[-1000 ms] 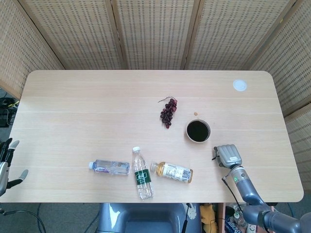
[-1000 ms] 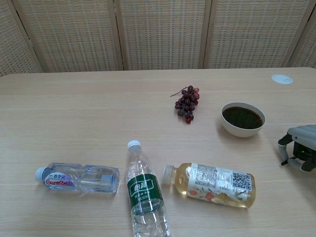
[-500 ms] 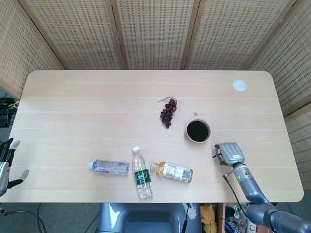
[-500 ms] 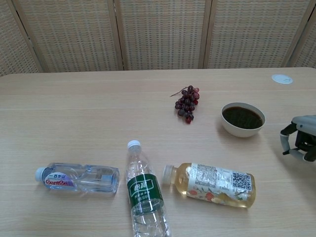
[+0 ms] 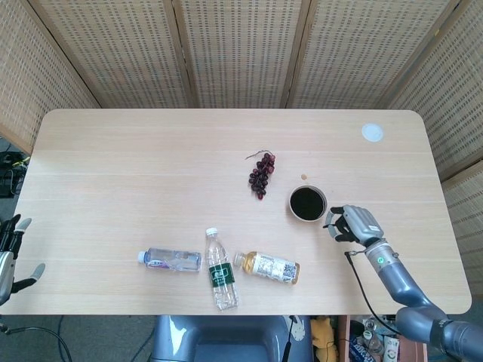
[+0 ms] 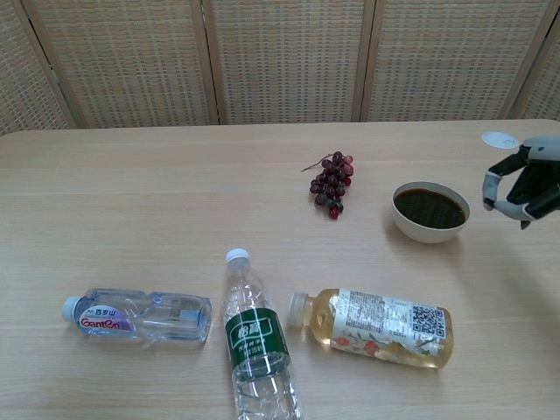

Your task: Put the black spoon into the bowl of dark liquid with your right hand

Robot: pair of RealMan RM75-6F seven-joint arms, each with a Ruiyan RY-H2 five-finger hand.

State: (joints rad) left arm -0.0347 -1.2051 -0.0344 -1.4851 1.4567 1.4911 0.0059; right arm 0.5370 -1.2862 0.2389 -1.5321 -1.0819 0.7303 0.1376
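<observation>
The right hand (image 5: 353, 225) hangs above the light wooden tabletop (image 5: 151, 166), just beside the bowl of dark liquid (image 5: 308, 204) at about its 4 o'clock in the head view. In the chest view it (image 6: 521, 182) sits at the bowl's (image 6: 430, 211) 3 o'clock, near the picture's right edge. Its fingers (image 6: 493, 185) are curled inward and downward; whether the black spoon is in them I cannot tell, since nothing dark and slender shows clearly against the dark palm. The spoon cannot be made out anywhere else on the tabletop either.

The bowl stands upright, filled nearly to the rim. At its 10 o'clock lies a bunch of dark red grapes (image 5: 261, 173). Towards the near edge three bottles lie on their sides: a clear water bottle (image 5: 170, 259), a green-labelled bottle (image 5: 220, 271) with a white cap, and an amber drink bottle (image 5: 268, 267). A white disc (image 5: 371, 133) rests at the far right corner.

The left hand (image 5: 10, 253) hangs off the tabletop's left edge, fingers spread, grasping nothing.
</observation>
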